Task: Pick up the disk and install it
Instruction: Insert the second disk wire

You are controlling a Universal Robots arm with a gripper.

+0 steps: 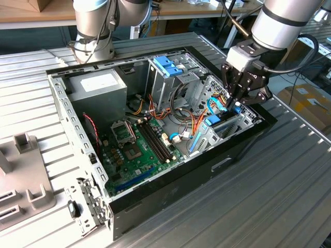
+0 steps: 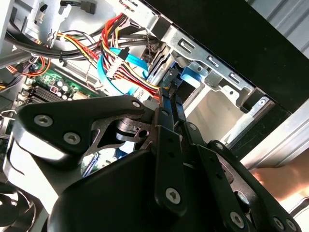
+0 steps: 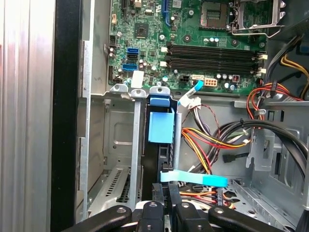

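Black metal pincer (image 1: 234, 101) on the grey robot arm (image 1: 282, 20) was down inside the open black computer case (image 1: 235, 150), at the drive bay corner on the exterior view's right. Its fingers (image 3: 161, 193) looked pinched together on the top edge of the flat silver-grey disk with the light-blue plastic frame (image 3: 161, 126), which stood on edge in the grey metal bay slot (image 3: 123, 145) in the first wrist view. So the pickup part seemed done and the disk was mostly sunk into the slot, though I couldn't tell if it was fully seated. Pincer hadn't let go. Past it were the orange and yellow cable bundle (image 2: 120, 53), a light-blue flat cable (image 3: 193, 179), and the green motherboard (image 1: 137, 150)
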